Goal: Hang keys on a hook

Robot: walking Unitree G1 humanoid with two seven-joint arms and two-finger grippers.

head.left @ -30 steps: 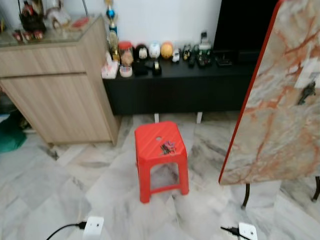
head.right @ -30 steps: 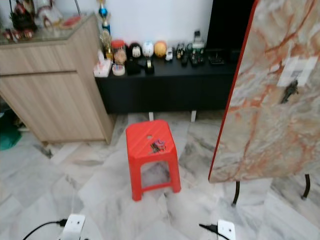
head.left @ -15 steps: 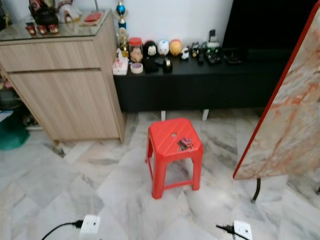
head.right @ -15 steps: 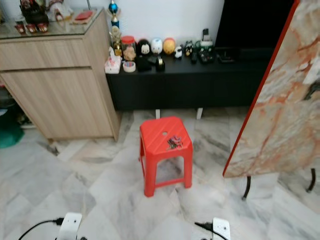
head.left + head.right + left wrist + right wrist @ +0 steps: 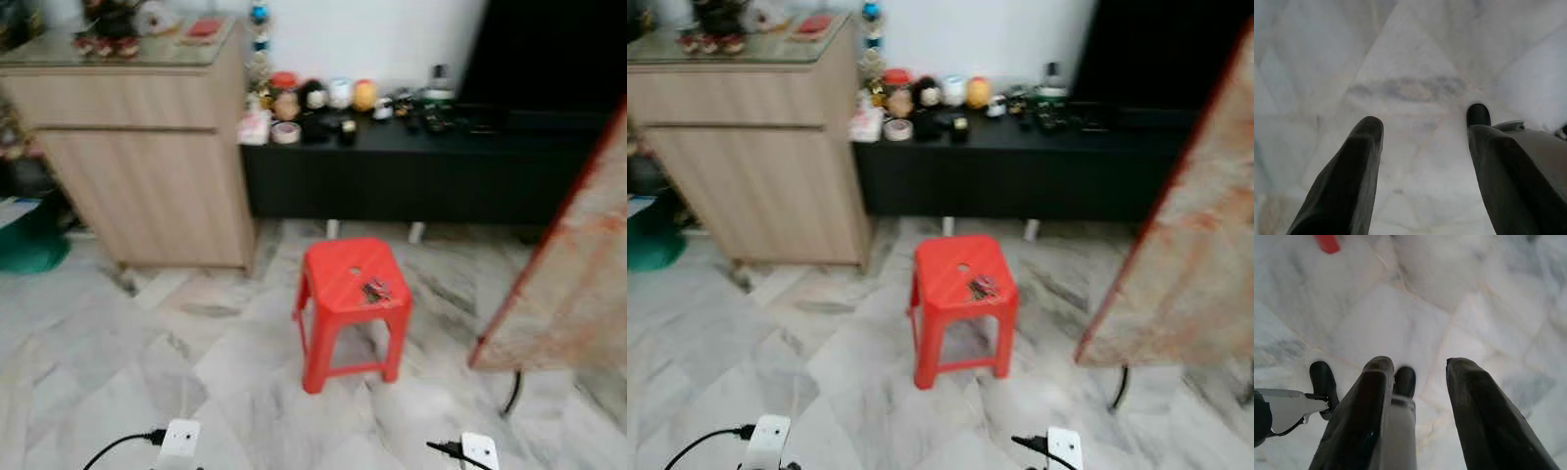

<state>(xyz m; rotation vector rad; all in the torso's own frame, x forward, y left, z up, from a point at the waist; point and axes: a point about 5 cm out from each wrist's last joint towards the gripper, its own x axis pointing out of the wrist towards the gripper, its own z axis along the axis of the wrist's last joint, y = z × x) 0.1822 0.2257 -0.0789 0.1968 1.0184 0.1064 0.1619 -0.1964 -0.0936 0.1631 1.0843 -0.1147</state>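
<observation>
A small bunch of keys (image 5: 375,290) lies on top of a red plastic stool (image 5: 351,311) standing on the marble floor ahead of me. The same keys (image 5: 982,288) rest near the right side of the stool's seat. A marble-patterned board with a red edge (image 5: 568,284) leans at the right; the picture is blurred and no hook can be made out on it. My left gripper (image 5: 1425,127) hangs open over bare marble floor. My right gripper (image 5: 1418,364) is open too, pointing down at the floor with nothing between its fingers.
A wooden cabinet (image 5: 147,157) stands at the left with ornaments on top. A long black TV console (image 5: 421,162) runs along the back wall, lined with small figurines. A green object (image 5: 29,250) lies far left. My grippers with cables (image 5: 176,441) show at the bottom.
The whole view has shifted as the camera turned left: the stool drifted right and the marble board slid toward the right edge. The picture is now blurrier.
</observation>
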